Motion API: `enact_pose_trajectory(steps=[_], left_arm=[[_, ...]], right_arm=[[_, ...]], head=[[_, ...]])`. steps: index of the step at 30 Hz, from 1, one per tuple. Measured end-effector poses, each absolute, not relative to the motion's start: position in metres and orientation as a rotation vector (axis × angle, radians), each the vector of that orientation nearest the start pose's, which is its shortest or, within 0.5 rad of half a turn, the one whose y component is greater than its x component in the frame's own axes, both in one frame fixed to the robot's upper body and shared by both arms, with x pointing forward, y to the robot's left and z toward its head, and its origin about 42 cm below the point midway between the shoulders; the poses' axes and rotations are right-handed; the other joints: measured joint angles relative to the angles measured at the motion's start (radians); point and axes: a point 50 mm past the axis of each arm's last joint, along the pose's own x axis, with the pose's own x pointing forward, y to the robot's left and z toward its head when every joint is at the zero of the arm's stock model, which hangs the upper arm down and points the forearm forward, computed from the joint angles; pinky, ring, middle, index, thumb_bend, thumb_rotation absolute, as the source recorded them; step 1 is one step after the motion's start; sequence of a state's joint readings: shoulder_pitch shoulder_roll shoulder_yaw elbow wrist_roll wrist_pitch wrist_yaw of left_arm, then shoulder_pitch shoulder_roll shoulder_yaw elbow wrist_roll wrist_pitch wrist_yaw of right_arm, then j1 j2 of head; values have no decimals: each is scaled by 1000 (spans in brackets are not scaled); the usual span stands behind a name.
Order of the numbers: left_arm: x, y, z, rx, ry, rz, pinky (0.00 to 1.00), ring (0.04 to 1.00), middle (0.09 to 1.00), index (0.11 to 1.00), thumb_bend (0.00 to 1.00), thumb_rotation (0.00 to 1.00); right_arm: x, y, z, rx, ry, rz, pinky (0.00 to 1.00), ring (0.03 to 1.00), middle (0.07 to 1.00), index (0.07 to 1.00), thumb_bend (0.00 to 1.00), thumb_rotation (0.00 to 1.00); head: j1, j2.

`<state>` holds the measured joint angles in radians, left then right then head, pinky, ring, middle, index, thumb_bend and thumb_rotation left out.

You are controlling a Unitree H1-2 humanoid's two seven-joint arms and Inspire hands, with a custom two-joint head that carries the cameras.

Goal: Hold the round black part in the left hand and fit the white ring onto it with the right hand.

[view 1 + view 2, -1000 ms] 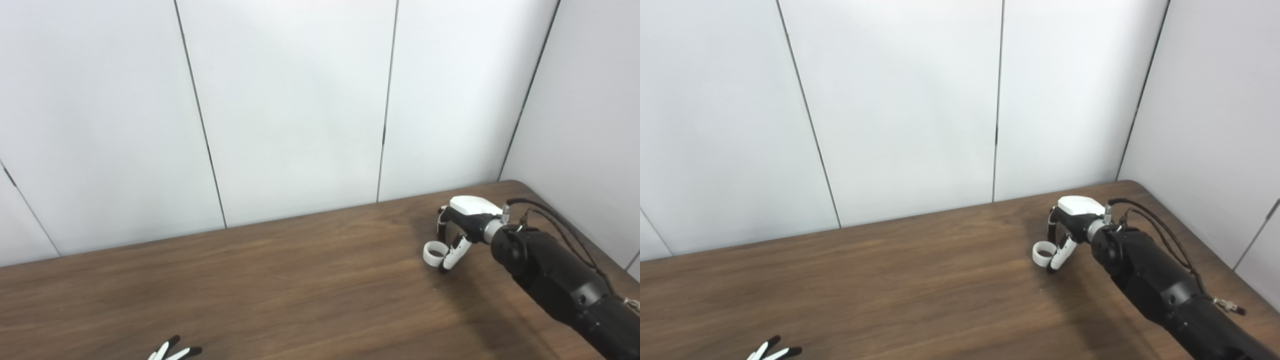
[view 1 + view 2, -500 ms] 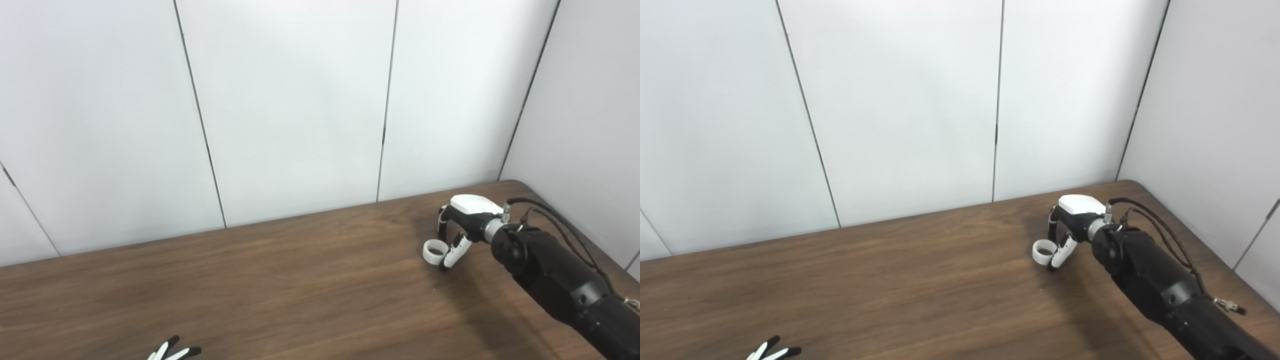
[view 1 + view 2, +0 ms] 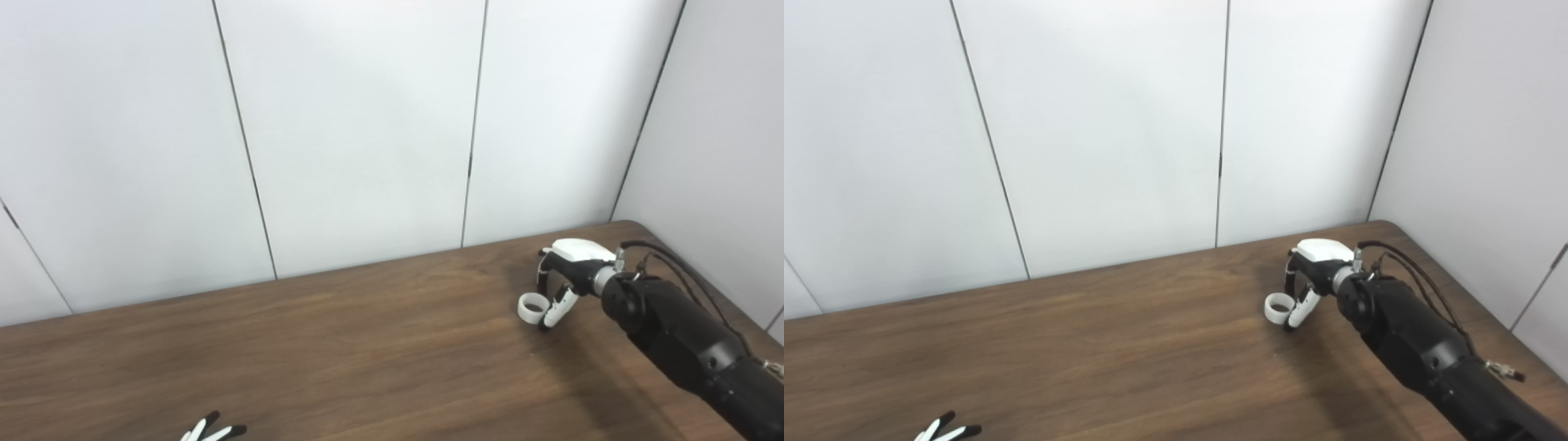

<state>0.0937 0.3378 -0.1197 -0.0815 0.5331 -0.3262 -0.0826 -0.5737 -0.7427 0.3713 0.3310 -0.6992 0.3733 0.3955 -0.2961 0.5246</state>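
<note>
White wall panels are standing behind the brown wooden table [image 3: 343, 343]. Near the table's far right corner, the right hand [image 3: 566, 275] is pinching the white ring [image 3: 530, 307] between its curled fingers and thumb. At the table's near left edge, only the left hand's [image 3: 211, 431] spread fingertips are showing, holding nothing visible.
</note>
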Motion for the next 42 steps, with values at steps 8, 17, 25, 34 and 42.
enact_pose_trajectory(steps=[8, 17, 25, 34, 42], left_arm=[[245, 270, 112, 842, -271, -346, 1000, 1000, 859, 479, 518, 40], [245, 270, 112, 843, -272, -346, 1000, 1000, 859, 479, 518, 41], [245, 270, 112, 843, -272, -346, 1000, 1000, 858, 479, 518, 40], [245, 270, 112, 843, -272, -346, 1000, 1000, 858, 479, 518, 40], [246, 269, 112, 843, -273, -348, 1000, 1000, 858, 480, 518, 40]], right_arm=[[440, -399, 230, -1497, 416, 123, 884, 1000, 1000, 809, 919, 253], [441, -399, 231, -1498, 424, 123, 904, 1000, 1000, 819, 910, 235], [441, -398, 231, -1499, 425, 130, 911, 1000, 1000, 871, 957, 248], [441, -399, 230, -1477, 410, 151, 910, 1000, 1000, 894, 1000, 256], [441, -400, 230, -1468, 410, 149, 972, 1000, 1000, 972, 1000, 235]], head=[[0, -2], [0, 0], [0, 0], [-3, -6], [-5, -15]])
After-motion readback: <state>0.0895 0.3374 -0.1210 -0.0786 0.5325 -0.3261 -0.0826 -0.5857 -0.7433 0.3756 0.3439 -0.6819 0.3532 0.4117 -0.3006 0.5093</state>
